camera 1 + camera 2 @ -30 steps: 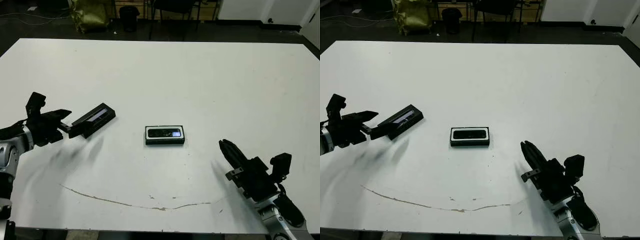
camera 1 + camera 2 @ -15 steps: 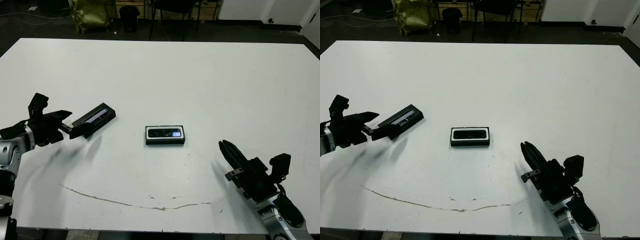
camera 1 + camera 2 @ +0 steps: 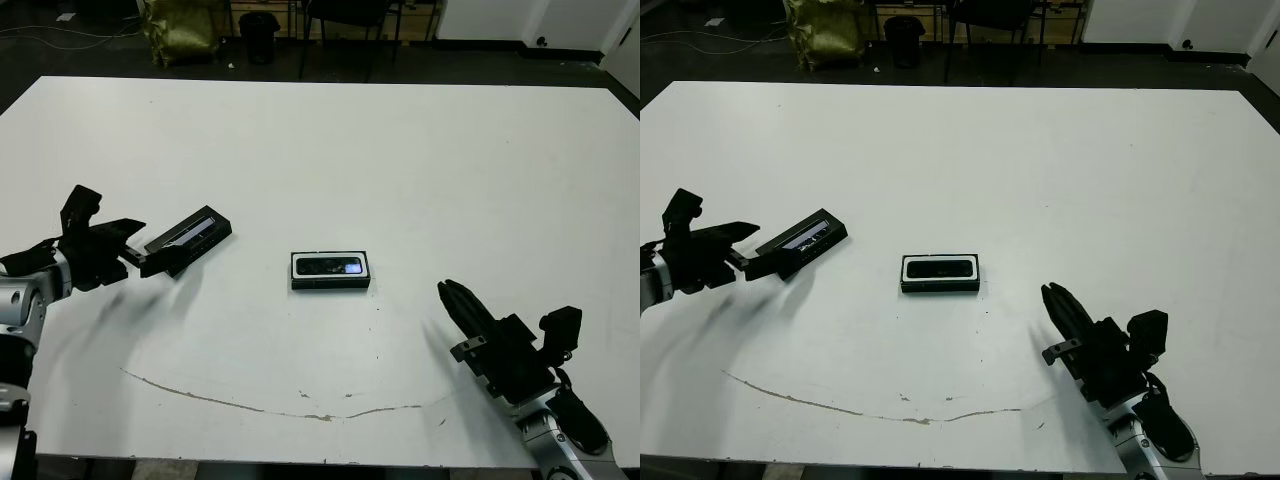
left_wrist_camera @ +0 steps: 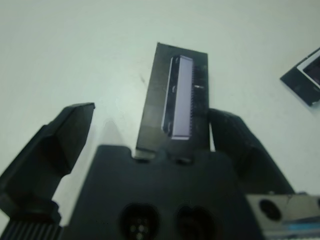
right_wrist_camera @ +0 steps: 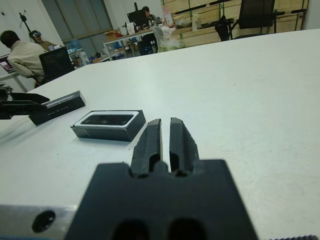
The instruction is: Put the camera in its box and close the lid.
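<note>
The box [image 3: 330,284], a small black tray with white lining, sits mid-table with the camera [image 3: 333,266] lying inside it, glossy face up. The lid [image 3: 187,240], a flat black panel with a pale stripe, lies to the left of the box, angled. My left gripper [image 3: 135,245] is open around the lid's near end. In the left wrist view the lid [image 4: 177,95] lies against one finger [image 4: 240,145], and the other finger [image 4: 55,145] stands well clear. My right gripper [image 3: 445,288] is shut at the front right, pointing toward the box [image 5: 107,131].
A thin curved crack or mark [image 3: 270,405] runs across the white table [image 3: 400,160] near its front edge. Chairs and a yellow bag [image 3: 180,30] stand beyond the far edge. A seated person [image 5: 20,50] shows in the right wrist view.
The left gripper has edged slightly toward the lid. The lid, box, camera and right arm have stayed where they were.
</note>
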You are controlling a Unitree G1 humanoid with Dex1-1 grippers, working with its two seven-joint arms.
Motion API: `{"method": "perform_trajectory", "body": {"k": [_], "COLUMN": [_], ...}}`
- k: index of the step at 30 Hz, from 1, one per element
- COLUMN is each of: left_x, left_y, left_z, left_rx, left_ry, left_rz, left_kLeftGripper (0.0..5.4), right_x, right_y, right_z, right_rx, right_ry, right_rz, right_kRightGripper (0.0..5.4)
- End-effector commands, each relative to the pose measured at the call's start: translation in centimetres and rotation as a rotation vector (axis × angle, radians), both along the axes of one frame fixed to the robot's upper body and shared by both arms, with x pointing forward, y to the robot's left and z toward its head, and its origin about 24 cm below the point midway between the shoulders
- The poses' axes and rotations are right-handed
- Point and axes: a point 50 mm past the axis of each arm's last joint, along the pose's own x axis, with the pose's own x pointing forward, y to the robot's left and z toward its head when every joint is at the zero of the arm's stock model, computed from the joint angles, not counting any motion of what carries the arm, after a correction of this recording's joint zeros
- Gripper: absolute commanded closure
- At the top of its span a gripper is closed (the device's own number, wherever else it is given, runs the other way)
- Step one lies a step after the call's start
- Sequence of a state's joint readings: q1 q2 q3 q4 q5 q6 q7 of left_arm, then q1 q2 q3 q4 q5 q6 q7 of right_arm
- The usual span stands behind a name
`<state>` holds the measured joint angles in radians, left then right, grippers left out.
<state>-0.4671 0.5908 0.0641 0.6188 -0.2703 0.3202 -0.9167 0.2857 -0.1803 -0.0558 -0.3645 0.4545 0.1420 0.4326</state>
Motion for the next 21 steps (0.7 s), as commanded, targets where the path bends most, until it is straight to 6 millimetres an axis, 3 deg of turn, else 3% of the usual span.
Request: {"method": "perform_trajectory", "body": {"k": [1,21], "left_x": [-0.2,-0.2], "left_y": [0.0,-0.2], "left_z": [-1.1,-2.6], "left_rx": [0.010,0.030], "left_ry": [0.038,0.089], "left_rz": [-0.009,-0.029], "left_kLeftGripper": [0.02,0.02], "right_x": [-0.2,-0.4], "right_y": [-0.1,-0.2], "right_z": [-0.4,-0.5], "right_rx": [-0.003,0.014], "right_ry": [0.022,0.035], "right_rz": [-0.009,-0.006], "right_kRightGripper": [5.40,5.40]}}
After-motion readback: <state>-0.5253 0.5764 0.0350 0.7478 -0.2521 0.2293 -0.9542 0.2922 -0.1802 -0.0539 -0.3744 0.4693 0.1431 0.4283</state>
